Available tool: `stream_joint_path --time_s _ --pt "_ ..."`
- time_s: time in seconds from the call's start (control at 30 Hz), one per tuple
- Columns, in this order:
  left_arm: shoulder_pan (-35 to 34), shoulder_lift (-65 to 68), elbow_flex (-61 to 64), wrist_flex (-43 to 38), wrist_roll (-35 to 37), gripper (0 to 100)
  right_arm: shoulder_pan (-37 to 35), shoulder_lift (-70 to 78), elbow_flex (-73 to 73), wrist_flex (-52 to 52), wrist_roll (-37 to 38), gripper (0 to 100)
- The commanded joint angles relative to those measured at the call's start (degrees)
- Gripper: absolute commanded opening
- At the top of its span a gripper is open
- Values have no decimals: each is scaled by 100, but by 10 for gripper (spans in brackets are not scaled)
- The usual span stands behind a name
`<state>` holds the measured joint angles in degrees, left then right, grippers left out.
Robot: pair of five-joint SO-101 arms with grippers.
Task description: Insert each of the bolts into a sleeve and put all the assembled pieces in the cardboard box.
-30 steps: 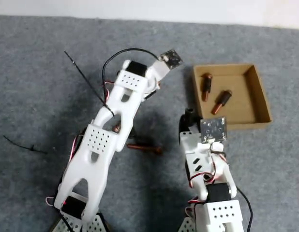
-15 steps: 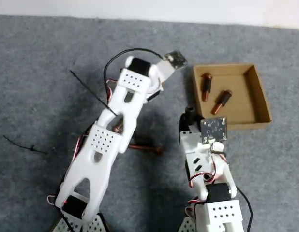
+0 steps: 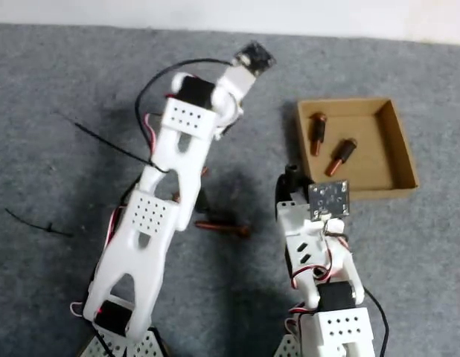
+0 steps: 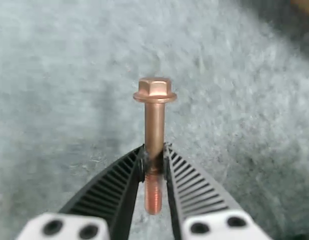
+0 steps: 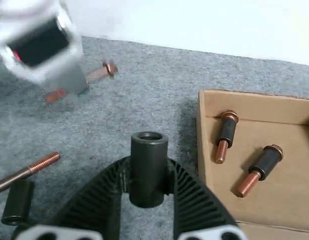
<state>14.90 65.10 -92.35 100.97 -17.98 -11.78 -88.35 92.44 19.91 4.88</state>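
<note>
1. Score so far: two finished pieces (image 3: 317,132) (image 3: 340,156) lie inside the cardboard box (image 3: 371,126), each a copper bolt pushed through a dark sleeve.
2. Over to the left gripper (image 4: 154,155). Its fingers are pinched narrow on a bolt (image 4: 154,125), gripping the shank near the threaded end, with the hex head pointing away. It hangs in the air out past the box's left wall, apart from it.
3. Now the right gripper (image 5: 147,182). Its fingers are wrapped around a sleeve (image 5: 149,152), held upright with the bore open on top, just beside the box's left wall.
4. That bolt and that sleeve are well apart, so nothing is mated yet. I'd call joining them the step in hand.
5. Down on the grey surface (image 3: 66,149), farther from the box than the right gripper, two loose bolts lie flat. A spare sleeve (image 5: 15,201) lies between them.
6. My tally, judging from what lies here:
   - Two assemblies are boxed.
   - One pair is in the fingers.
   - Two bolts and one sleeve are waiting on the surface.
   - That puts the job under halfway, with three insertions and three drops into the box left.
</note>
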Motion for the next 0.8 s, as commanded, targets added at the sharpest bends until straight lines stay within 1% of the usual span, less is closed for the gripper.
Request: stream_joint_path --time_s 0.0,0.1,0.2,0.27,0.33,0.63,0.77 --pt "-48 -1209 -119 35 141 6 66 -84 -75 -198 79 4" --pt "-13 -1851 374 35 176 6 66 -84 -66 -198 79 4" --pt "-13 -2580 1112 35 431 6 66 -110 -4 -215 79 4" --pt "-13 -3143 1684 35 457 6 66 -110 92 -426 79 4" --pt "-31 -3758 2255 35 457 6 66 -101 207 -602 79 4" --pt "-66 -6905 5007 0 404 6 66 -110 242 -611 79 4" --pt "-312 -8154 6220 -9 404 6 40 -110 242 -611 79 4"
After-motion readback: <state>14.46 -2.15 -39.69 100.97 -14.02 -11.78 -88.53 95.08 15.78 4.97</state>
